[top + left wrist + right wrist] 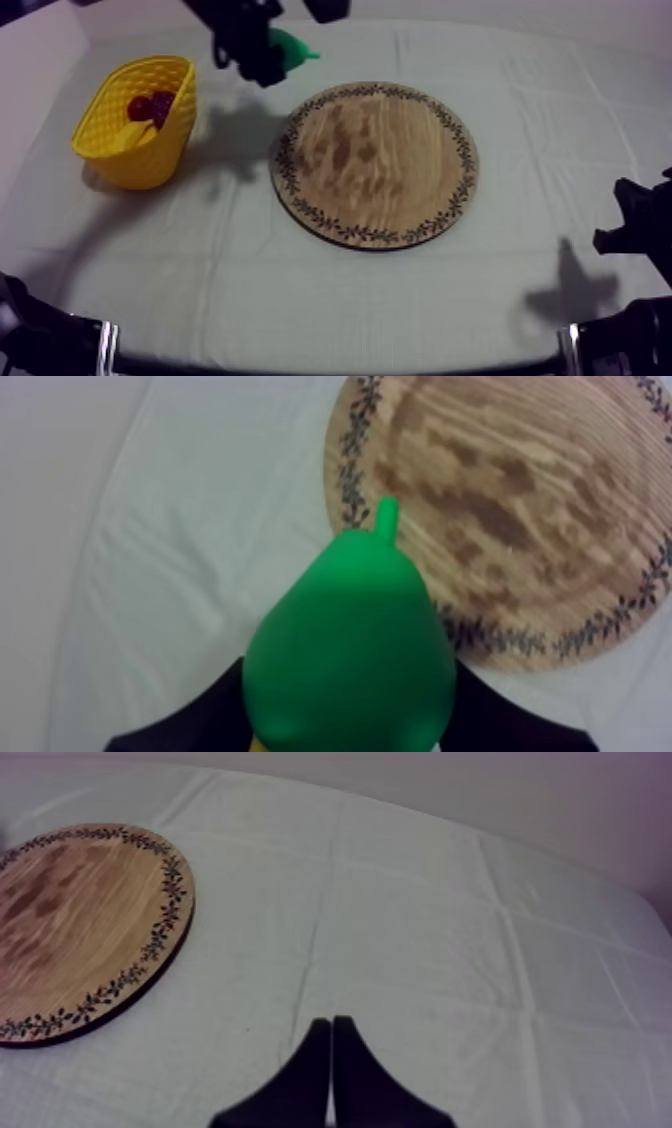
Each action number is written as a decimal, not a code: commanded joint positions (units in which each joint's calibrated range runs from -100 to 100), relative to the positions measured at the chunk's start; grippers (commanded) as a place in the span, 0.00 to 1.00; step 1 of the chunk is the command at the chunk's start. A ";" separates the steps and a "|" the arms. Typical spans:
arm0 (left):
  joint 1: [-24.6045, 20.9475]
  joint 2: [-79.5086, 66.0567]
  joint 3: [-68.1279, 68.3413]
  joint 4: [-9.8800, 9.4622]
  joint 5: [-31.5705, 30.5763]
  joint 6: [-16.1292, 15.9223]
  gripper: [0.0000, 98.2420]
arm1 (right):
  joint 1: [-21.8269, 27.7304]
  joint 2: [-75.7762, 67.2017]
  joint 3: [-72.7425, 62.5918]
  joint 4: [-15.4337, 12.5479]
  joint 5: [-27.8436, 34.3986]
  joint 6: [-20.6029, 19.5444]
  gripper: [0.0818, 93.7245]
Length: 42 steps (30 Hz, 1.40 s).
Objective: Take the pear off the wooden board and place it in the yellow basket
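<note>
The left tool is closed round the smooth green toy pear, its two black fingers pressed against the fruit's wide lower sides, with the stem pointing away from the tool. In the top view the pear hangs above the grey-white cloth of the surface, between the woven yellow basket and the round wooden board with a patterned rim, clear of both; the left wrist view places it over the cloth just beside the board's rim. The basket stands at the left side of the surface with a small red fruit inside. The right tool has its fingers together as a narrow wedge, gripping nothing, over the cloth beside the board.
</note>
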 commanded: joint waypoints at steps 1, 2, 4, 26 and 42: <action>-0.99 -7.69 5.99 -0.57 1.99 1.01 0.47 | 0.00 -0.05 0.05 0.02 0.03 0.01 0.00; -1.39 -9.38 7.83 -0.96 2.48 1.69 0.47 | 0.00 -0.05 0.05 0.02 0.03 0.01 0.00; -2.08 -12.52 11.37 -1.82 3.09 3.34 0.46 | 0.00 -0.05 0.05 0.02 0.03 0.01 0.00; -10.52 -18.45 6.84 -6.15 7.81 15.90 0.46 | 0.00 -0.05 0.05 0.02 0.03 0.04 0.00; -18.64 -8.14 8.12 -6.21 4.53 16.57 0.42 | 0.00 -0.05 0.05 0.02 0.03 0.01 0.00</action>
